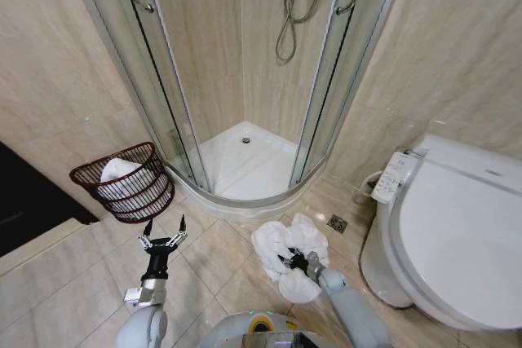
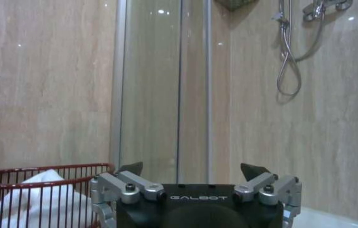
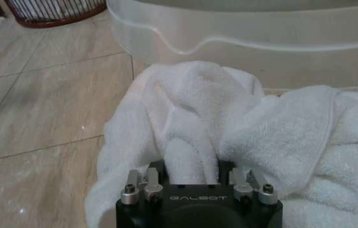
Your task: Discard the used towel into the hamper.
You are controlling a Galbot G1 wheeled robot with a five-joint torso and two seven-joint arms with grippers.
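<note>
The used towel (image 1: 303,236) is a crumpled white heap on the tiled floor in front of the shower. My right gripper (image 1: 295,262) is pressed into its near side. In the right wrist view a raised fold of the towel (image 3: 230,109) runs between the fingers of the right gripper (image 3: 192,176), which is closing on it. The hamper (image 1: 134,201), a dark reddish wire basket, stands by the left wall with white cloth inside, and it also appears as red wires (image 2: 14,190) and a dark rim (image 3: 52,12). My left gripper (image 1: 165,226) hovers open just in front of the hamper, nothing between its fingers (image 2: 131,167).
The shower's raised white tray (image 1: 245,165) and glass doors curve behind the towel. A toilet (image 1: 457,234) fills the right side, with a floor drain (image 1: 337,223) beside the towel. A dark opening (image 1: 24,201) lies at the far left. Bare tiles stretch between towel and hamper.
</note>
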